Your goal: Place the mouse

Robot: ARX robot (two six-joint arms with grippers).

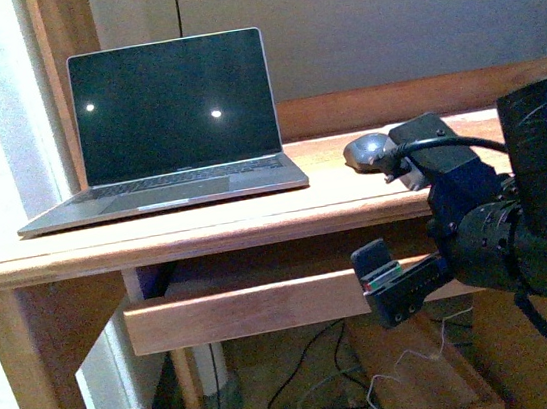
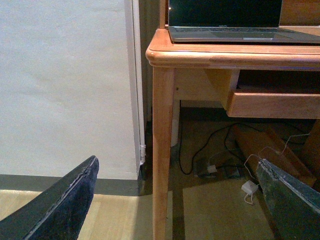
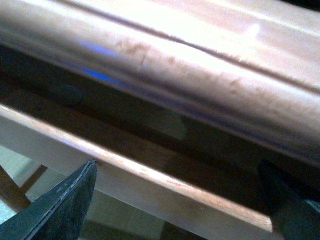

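Front view. One mouse (image 1: 367,151), dark grey, resting on the worktop (image 1: 254,212) to the right of the laptop (image 1: 168,128), partly hidden behind the right arm's housing; not held by anything. That spot suits a right-hand user, so the placing looks done or nearly so. One laptop, lid open, screen dark, set toward the left end. One right gripper (image 1: 395,284), below the worktop edge in front of the drawer front (image 1: 257,307); whether its fingers are spread cannot be told here. Cables on the floor beneath, uncounted.

Left wrist view. One left gripper (image 2: 180,200), its two fingers (image 2: 65,205) spread wide, empty, low and well away from the worktop, facing one desk leg (image 2: 162,150). Probably parked clear.

Right wrist view. Two fingers (image 3: 60,210) spread, nothing between them, close under the worktop's rounded edge (image 3: 175,70). No mouse shown.
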